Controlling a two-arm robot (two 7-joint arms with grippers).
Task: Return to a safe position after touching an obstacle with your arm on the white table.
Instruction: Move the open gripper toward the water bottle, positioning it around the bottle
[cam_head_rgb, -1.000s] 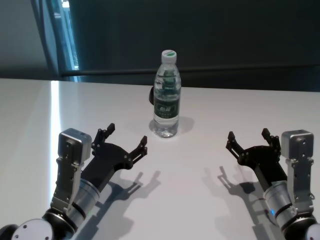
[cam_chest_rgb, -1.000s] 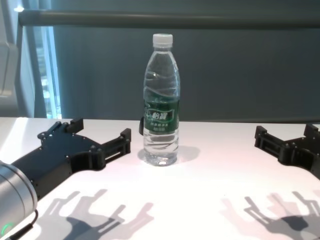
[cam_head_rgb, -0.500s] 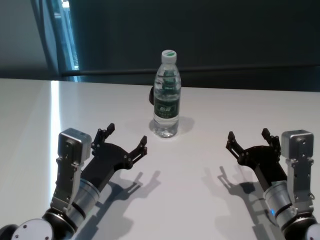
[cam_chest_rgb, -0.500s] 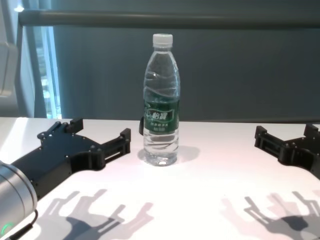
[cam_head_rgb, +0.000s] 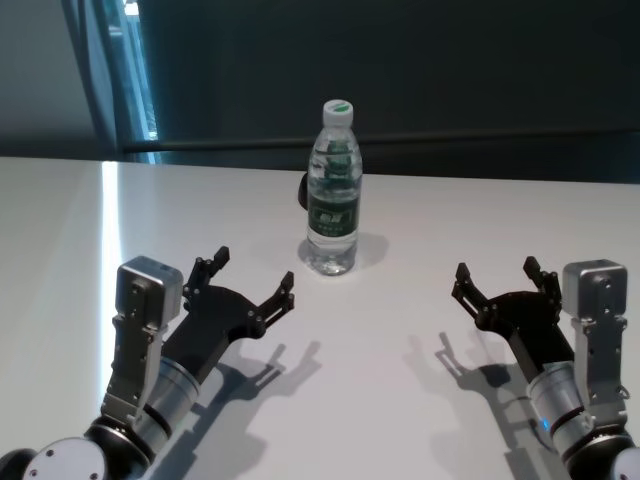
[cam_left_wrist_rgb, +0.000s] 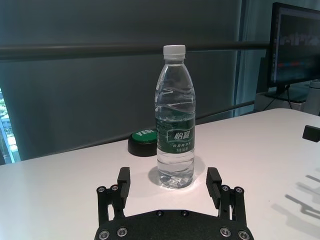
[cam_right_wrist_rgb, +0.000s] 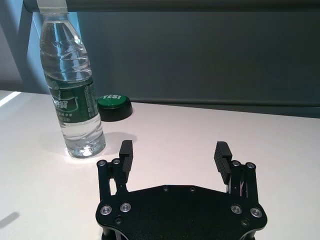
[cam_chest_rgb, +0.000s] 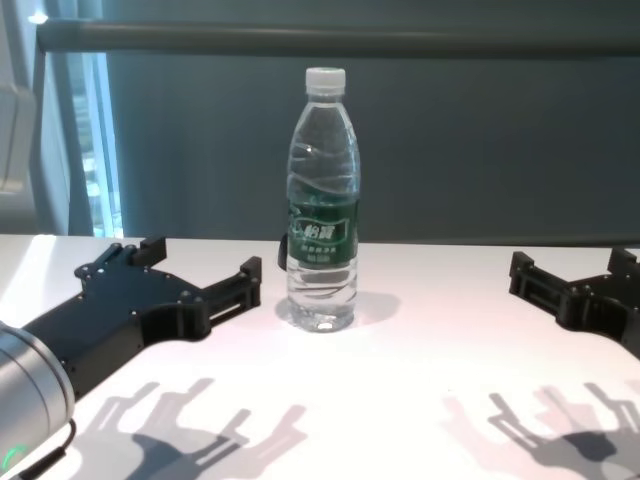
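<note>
Grippers sit nearest the white table's (cam_head_rgb: 420, 230) near edge: the left gripper (cam_head_rgb: 252, 282) toward the near left corner, the right gripper (cam_head_rgb: 500, 282) toward the near right, both with fingers spread apart and holding nothing. Bare tabletop lies between them. Farther in, near the middle, the bottle (cam_head_rgb: 333, 190) stands upright (apart from both grippers). Behind it, toward the far edge, rests a dark green button (cam_left_wrist_rgb: 143, 142).

A tall clear plastic water bottle (cam_head_rgb: 332, 190) is standing upright at twelve o'clock on the smooth white table (cam_head_rgb: 400, 330) (a dark round button (cam_left_wrist_rgb: 144, 142) sitting just behind), leaving open tabletop elsewhere.
</note>
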